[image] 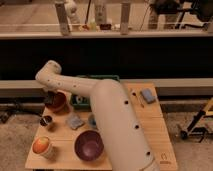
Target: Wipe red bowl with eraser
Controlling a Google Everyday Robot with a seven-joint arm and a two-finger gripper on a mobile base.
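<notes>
In my one camera view, I see a wooden table (pixel 150 125) with the red bowl (pixel 57 102) near its far left corner. I use that red bowl as my mark for everything else.

The big white arm (pixel 115 120) comes up from the near side of the table, to the right of the red bowl. It bends at a round joint above and behind the red bowl, then points down. The claw (pixel 49 98) hangs right at the left rim of the red bowl. It looks dark there, and it is shut, but I cannot tell if it holds anything. I cannot pick out the eraser apart from the dark claw.

Just in front of the red bowl, a bit to the left, stands a small dark cup (pixel 46 120). Farther in front of the red bowl, at the near edge of the table, stands an orange-and-white cup (pixel 42 146). In front and to the right of the red bowl lies a pale blue-grey pad (pixel 75 121). Beyond that pad, still farther from the red bowl, sits the purple bowl (pixel 89 145), which is bigger than the red bowl.

Well to the right of the red bowl, past the arm, a second blue-grey pad (pixel 148 95) lies near the far right corner. A green tray (pixel 102 78) shows behind the arm, to the right of the red bowl.
</notes>
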